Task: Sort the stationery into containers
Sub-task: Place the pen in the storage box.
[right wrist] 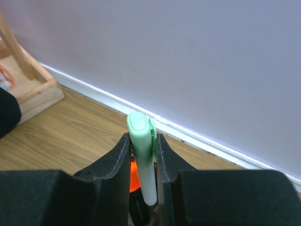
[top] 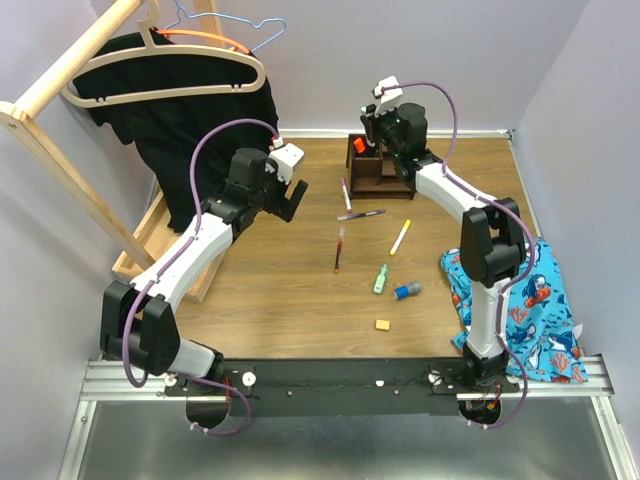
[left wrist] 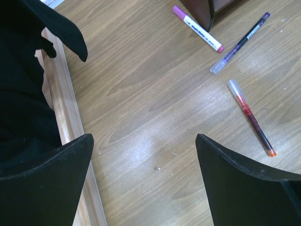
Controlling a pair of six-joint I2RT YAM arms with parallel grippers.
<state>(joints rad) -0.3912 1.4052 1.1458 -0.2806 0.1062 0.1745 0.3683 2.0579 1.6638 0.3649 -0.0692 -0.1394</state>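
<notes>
Green highlighter (right wrist: 143, 160) stands cap-up between right fingers (right wrist: 113, 162).

top view looks down from above and behind the arm bases over the whole desk (top: 280, 310). left wrist view faces down, close above it; both show the red pen (top: 339, 248). right wrist view faces the back wall (right wrist: 197, 56), low and near.

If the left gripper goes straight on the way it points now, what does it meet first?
Probably the bare wooden table, between the red pen and the rack base; the left gripper is open, and depth is unclear.
</notes>
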